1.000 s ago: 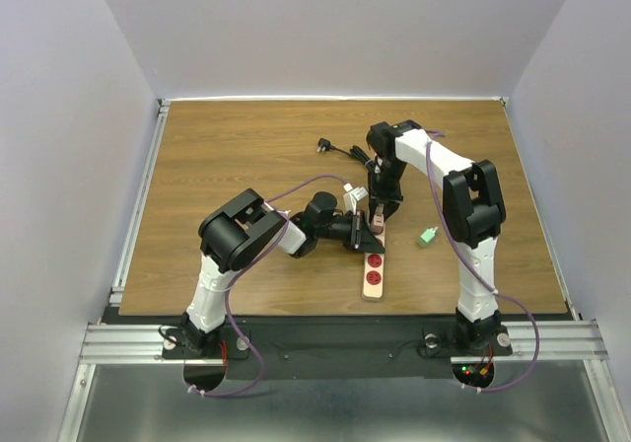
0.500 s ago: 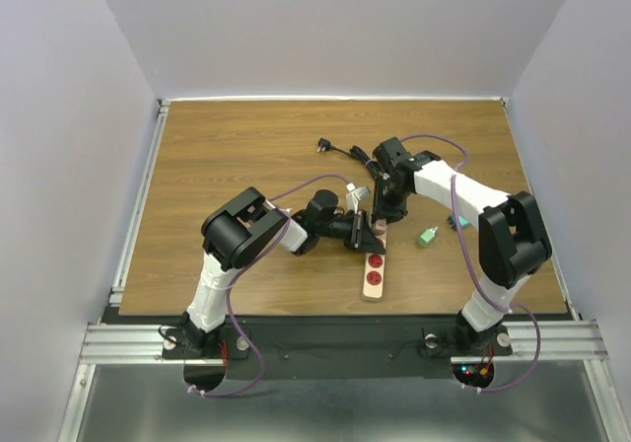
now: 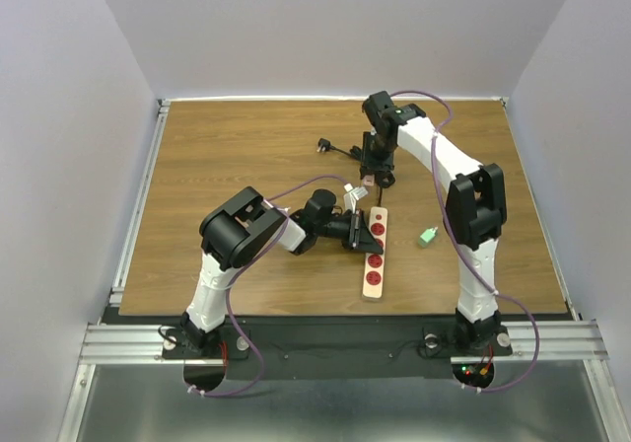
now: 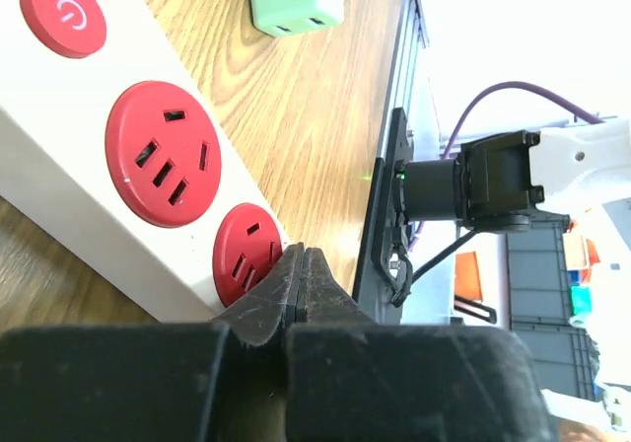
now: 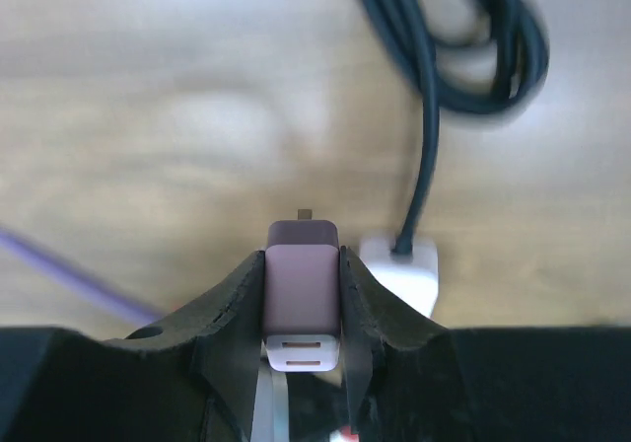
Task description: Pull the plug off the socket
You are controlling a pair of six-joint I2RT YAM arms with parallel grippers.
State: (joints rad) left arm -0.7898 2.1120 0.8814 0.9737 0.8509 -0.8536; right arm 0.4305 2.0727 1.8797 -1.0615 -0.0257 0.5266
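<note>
Pinches mauve boxy plastic plug [image 5: 302,294] in right hand [image 5: 302,255], clear of long beige plastic power strip [image 3: 375,257] with round red outlets, flat on brown wooden tabletop [image 3: 237,146]. Holds left hand [image 4: 303,274] closed tight, empty, beside strip.

A white power symbol [image 4: 66,11] marks the red button [image 4: 41,34] on the socket [image 4: 74,240].

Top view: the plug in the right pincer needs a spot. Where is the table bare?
Bare: the left half of the table, from the left rail to the left arm, and the far right corner behind the right arm. Crowded: the middle, with the socket and its black cord.
</note>
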